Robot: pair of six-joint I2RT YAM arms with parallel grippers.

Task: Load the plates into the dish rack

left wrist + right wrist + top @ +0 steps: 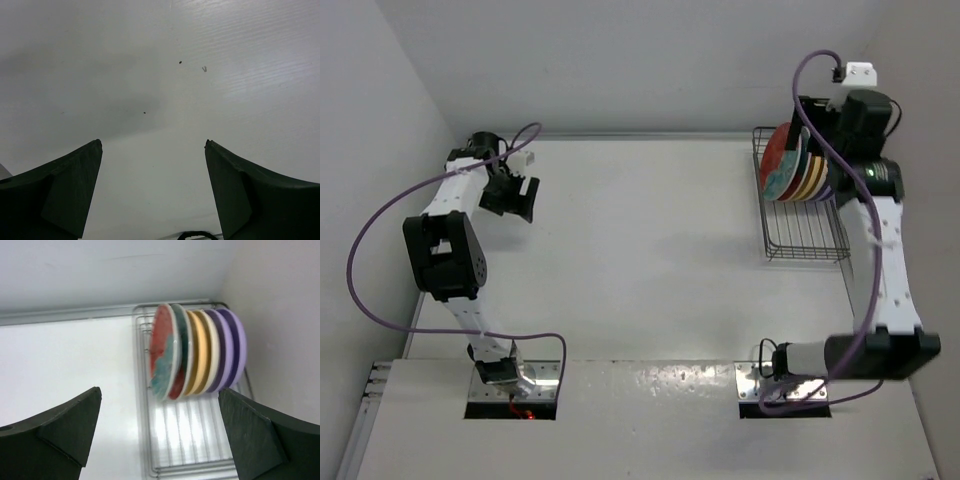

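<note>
1. the right gripper has its two dark fingers spread wide and grips nothing. in the top view it hangs above the far end of the rack, overlapping the plates.
2. seen past those fingers, the six round dinner plates stand on edge in one tight row, face to face.
3. from the left in the right wrist view: a red plate with teal floral pattern, a second patterned plate showing a dark teal face and red rim, an orange-yellow plate, a cream plate, then two lilac plates.
4. the row sits in the silver rectangular wire dish rack, at its far end by the back wall. whether each plate sits between prongs cannot be told.
5. the rack stands at the far right of the white table, close to the right wall.
6. the left gripper also has its jaws spread apart and empty, looking down on the bare white surface.
7. in the top view that gripper hovers over the table's far left, well apart from the rack.
8. a purple cable loops along the left arm.
</note>
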